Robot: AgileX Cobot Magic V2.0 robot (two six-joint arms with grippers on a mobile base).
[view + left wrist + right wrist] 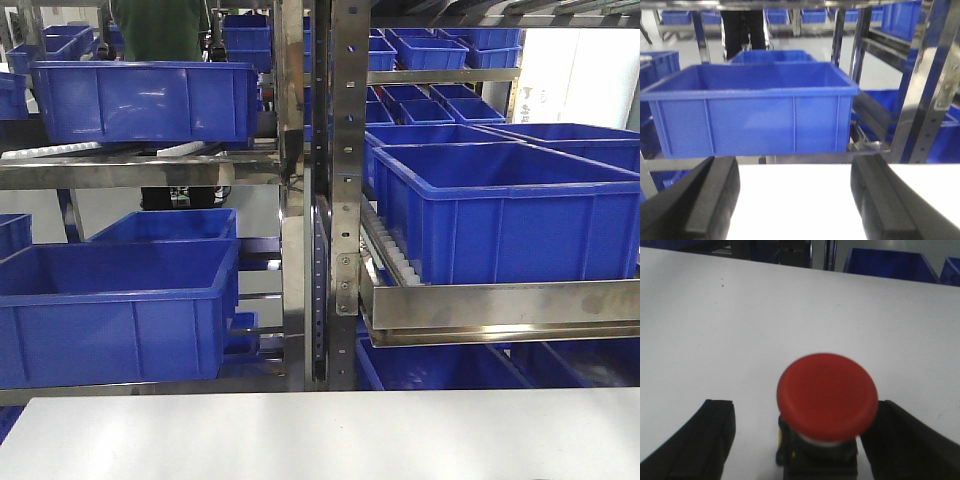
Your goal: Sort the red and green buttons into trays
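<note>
The red button (827, 396), a round red cap on a black block body, stands upright on the white table (740, 320) in the right wrist view. My right gripper (807, 412) is open around it: the right finger (905, 440) is close against the cap's edge, and the left finger (705, 440) stands well apart. My left gripper (794, 175) is open over bare white table with nothing between its fingers. The green button and the trays are out of view. Neither gripper shows in the front view.
Deep blue crates sit on metal racks beyond the table's far edge: one large crate (755, 110) straight ahead of the left gripper, others (500, 210) (110, 300) on shelves. A steel upright (345, 190) divides the racks. A person (160, 30) stands behind.
</note>
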